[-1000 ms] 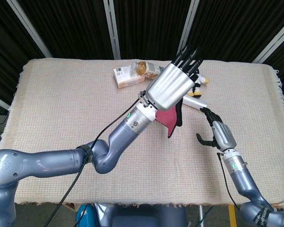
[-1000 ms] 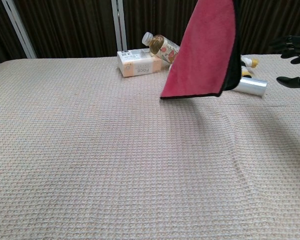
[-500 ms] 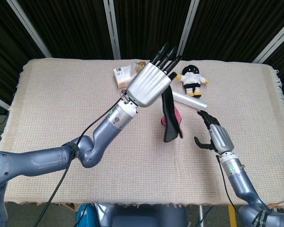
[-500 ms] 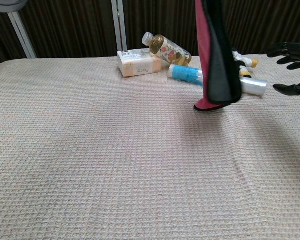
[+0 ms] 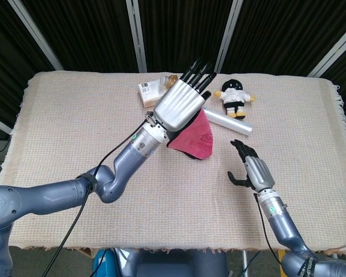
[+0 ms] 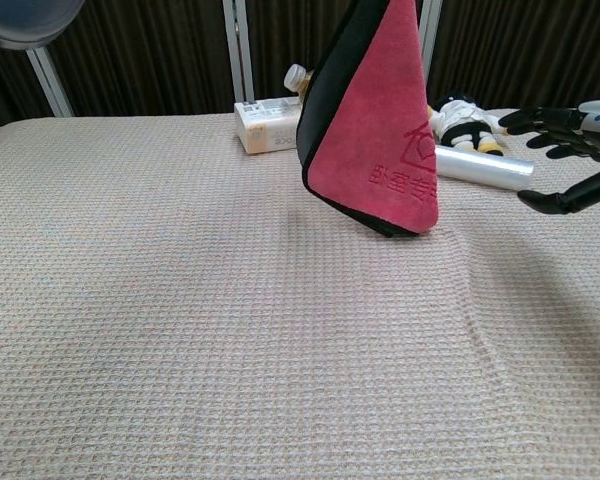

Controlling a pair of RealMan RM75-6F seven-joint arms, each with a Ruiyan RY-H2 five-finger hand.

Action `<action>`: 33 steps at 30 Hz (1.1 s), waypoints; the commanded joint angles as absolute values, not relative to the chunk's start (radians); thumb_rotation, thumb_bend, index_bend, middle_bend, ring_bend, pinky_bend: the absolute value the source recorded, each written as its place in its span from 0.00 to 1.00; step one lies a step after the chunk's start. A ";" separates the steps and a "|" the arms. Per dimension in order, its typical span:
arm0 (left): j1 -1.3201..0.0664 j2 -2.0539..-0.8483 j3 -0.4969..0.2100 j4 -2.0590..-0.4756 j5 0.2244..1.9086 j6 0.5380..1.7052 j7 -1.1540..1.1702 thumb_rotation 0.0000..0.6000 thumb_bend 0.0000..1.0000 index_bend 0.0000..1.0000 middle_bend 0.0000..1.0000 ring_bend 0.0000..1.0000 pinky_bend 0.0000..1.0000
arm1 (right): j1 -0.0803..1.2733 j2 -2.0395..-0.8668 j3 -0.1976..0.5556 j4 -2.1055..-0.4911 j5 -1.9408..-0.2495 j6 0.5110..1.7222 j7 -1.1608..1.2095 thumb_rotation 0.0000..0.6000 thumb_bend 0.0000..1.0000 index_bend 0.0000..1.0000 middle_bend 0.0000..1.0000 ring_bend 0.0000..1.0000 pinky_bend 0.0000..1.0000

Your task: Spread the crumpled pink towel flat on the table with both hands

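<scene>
Above the middle of the tabletop (image 5: 69, 109), which is covered in a beige waffle-weave cloth, the left hand (image 5: 177, 105) is raised with its silver back toward the head camera and its black fingers (image 5: 198, 70) pointing up and away. It holds the pink towel with a black edge (image 6: 380, 140), which hangs from it in a folded, roughly triangular drape, clear of the cloth in the chest view; a faint printed logo shows on the pink face. Exactly how the fingers grip the fabric is hidden behind the hand.

To the right and nearer the front edge, the right hand (image 5: 251, 171) hovers over the tabletop with its fingers spread apart and the thumb out to the side, holding nothing and well apart from the towel.

Along the far side lie a small white cardboard box with orange print (image 5: 150, 92) and, just behind it, a clear bottle of amber liquid (image 6: 297, 78) on its side. Right of these, a small black-and-white plush toy (image 5: 234, 97) lies near a shiny silver tube (image 5: 228, 121) that rests at a slant just beside the hanging towel.
</scene>
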State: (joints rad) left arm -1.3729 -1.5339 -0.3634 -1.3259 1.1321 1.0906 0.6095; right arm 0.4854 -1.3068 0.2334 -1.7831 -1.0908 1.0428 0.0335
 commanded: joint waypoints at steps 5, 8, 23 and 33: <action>-1.434 -1.579 -0.412 -1.334 1.099 1.076 0.687 1.00 0.48 0.68 0.17 0.00 0.00 | 0.488 -1.310 0.236 -1.785 -1.081 1.044 0.034 1.00 0.41 0.00 0.00 0.00 0.00; -1.470 -1.610 -0.439 -1.330 1.062 1.075 0.751 1.00 0.48 0.68 0.17 0.00 0.00 | 0.484 -1.302 0.238 -1.780 -1.078 1.043 0.050 1.00 0.41 0.00 0.00 0.00 0.00; -1.624 -1.783 -0.524 -1.218 0.902 1.097 0.955 1.00 0.48 0.68 0.17 0.00 0.00 | 0.464 -1.264 0.248 -1.801 -1.078 1.052 0.107 1.00 0.41 0.00 0.00 0.00 0.00; -1.638 -1.825 -0.535 -1.146 0.844 1.131 1.002 1.00 0.48 0.68 0.18 0.00 0.00 | 0.451 -1.249 0.244 -1.818 -1.087 1.068 0.112 1.00 0.41 0.00 0.00 0.00 0.00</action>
State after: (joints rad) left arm -1.6390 -1.8229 -0.5335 -1.1496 0.8460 1.1280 1.0018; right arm 0.4521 -1.2495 0.2440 -1.8182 -1.0870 1.0675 0.1125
